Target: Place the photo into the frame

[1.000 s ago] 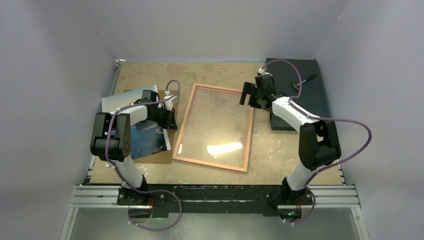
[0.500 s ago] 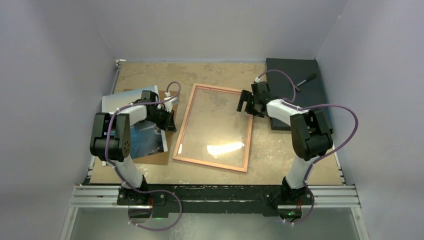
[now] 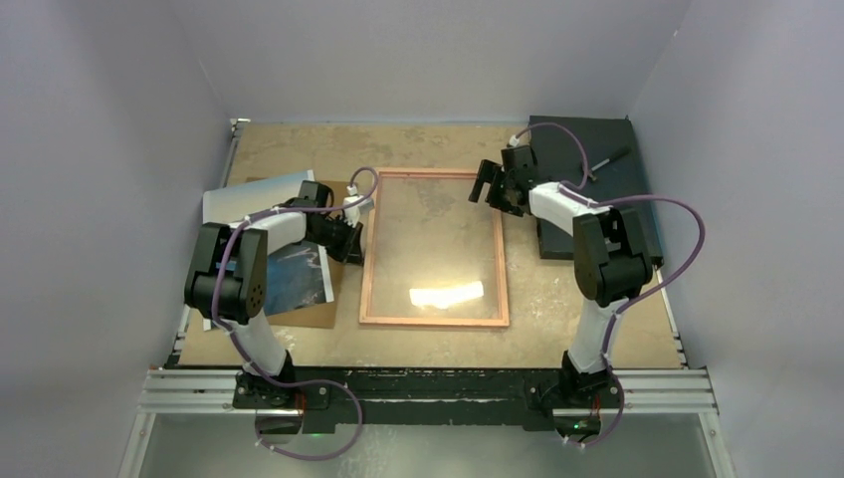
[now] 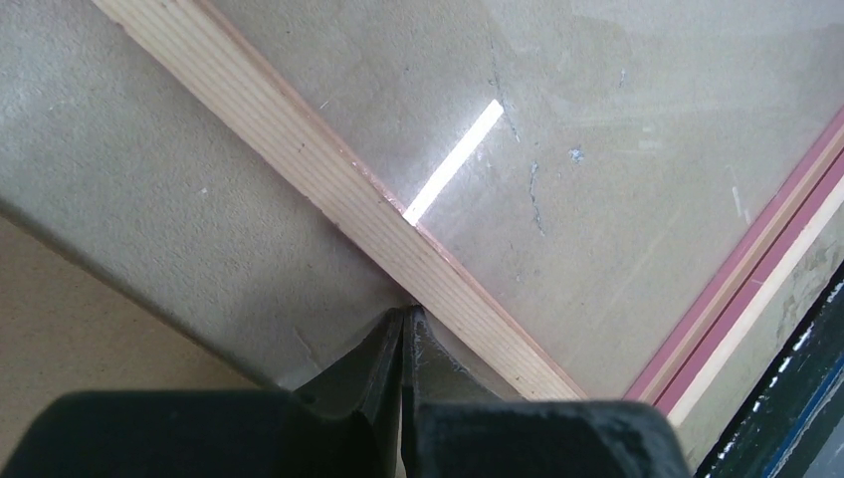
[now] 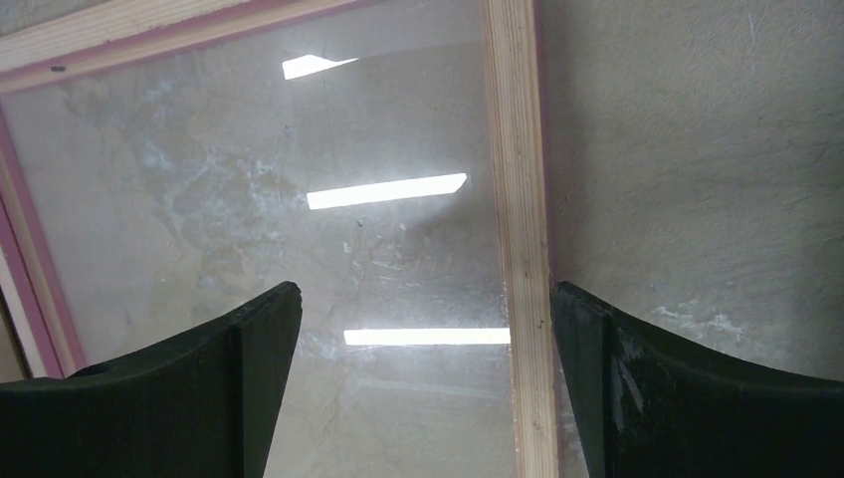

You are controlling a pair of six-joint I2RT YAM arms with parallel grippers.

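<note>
Loading is all ahead of us: the frame (image 3: 435, 321) lies empty, the photo (image 3: 289, 277) beside it; left claw (image 4: 403, 324) pinched shut, right claw (image 5: 423, 319) wide

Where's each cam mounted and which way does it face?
Top external: fixed above and behind, looking down at the table; left arm and right arm show.
Left wrist: on the left wrist, looking down past the shut left gripper at the frame rim.
Right wrist: on the right wrist, looking down; open right gripper straddles the frame's rim.
Shared: all three see the frame.
</note>
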